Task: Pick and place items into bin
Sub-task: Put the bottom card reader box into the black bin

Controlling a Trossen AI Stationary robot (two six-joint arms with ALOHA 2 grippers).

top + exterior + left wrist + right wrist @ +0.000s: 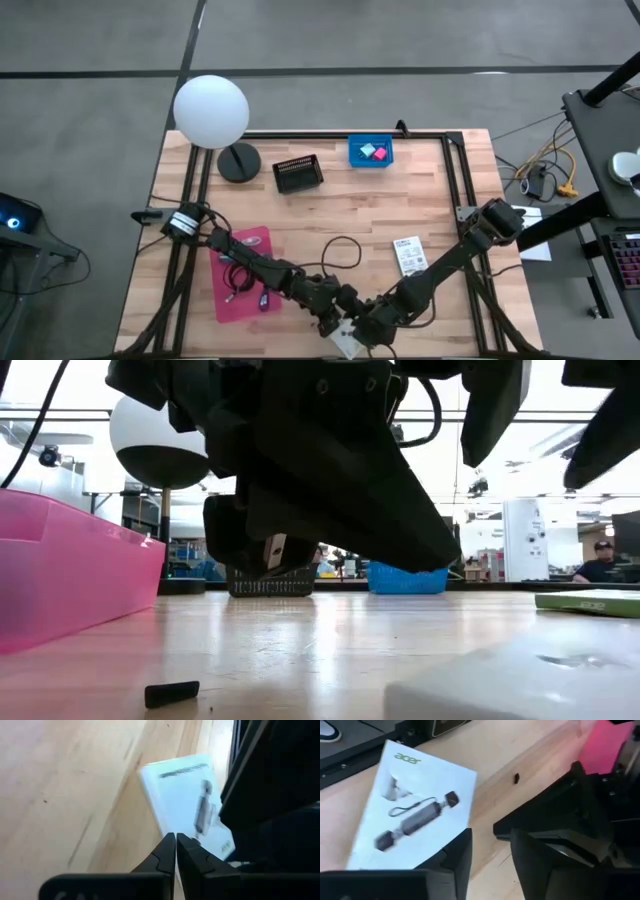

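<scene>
so from my seat, taking the pink tray [245, 285] as my mark: it lies on the table [330, 215] at the near left, with dark coiled cables [238, 272] lying in it. the lamp [212, 112] stands well beyond the tray at the far left edge, and a black basket [298, 173] sits beyond the tray, just right of the lamp's base. the blue bin [370, 151] is farther right along the far edge, well apart from the tray, with a pink cube [379, 153] and a teal cube [367, 150] inside it.

my left gripper [176, 842] is just right of the tray, low at the near edge, its fingers pressed together with nothing between them. a white packet [415, 807] lies at that near edge right of the tray, under both grippers; the left fingertips hover over its corner. my right gripper [490, 852] is just beyond the left one, farther from the tray, fingers parted with a gap, one finger over the packet's edge; i see nothing held in it.

my left arm's black cable [340, 252] loops above the wood right of the tray, and a second packet [408, 255] lies farther right, well apart. in the low view a small black piece [171, 692] lies on the wood just right of the tray.
</scene>
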